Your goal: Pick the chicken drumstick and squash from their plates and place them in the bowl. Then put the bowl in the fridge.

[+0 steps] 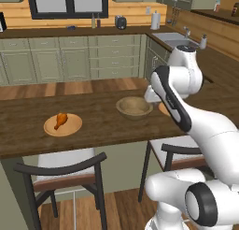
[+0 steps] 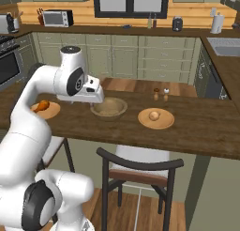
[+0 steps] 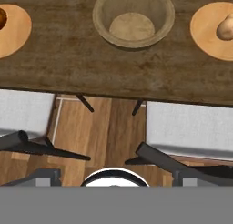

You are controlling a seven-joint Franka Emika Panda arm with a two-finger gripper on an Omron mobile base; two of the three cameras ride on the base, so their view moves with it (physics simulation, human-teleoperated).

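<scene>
Dark wooden surface [image 1: 93,117] carries the bowl [image 1: 134,107], seen empty at its middle. Left of the bowl, the chicken drumstick [image 1: 60,120] lies on a plate [image 1: 63,126]; right of the bowl, the squash [image 2: 153,115] sits on another plate [image 2: 156,118]. The arm's hand is held above the bowl's near side, the jaws spread apart, gripping nothing.

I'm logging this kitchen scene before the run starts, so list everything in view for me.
chicken drumstick: one, orange-brown, on the left plate.
squash: one, pale tan, on the right plate.
bowl: one, tan wood, empty, between the plates.
counter: one, dark wood.
chairs: two, dark frames, grey seats, tucked under the counter.
shakers: two, brown, behind the right plate.
arm: one, white; jaws open, holding nothing.
</scene>
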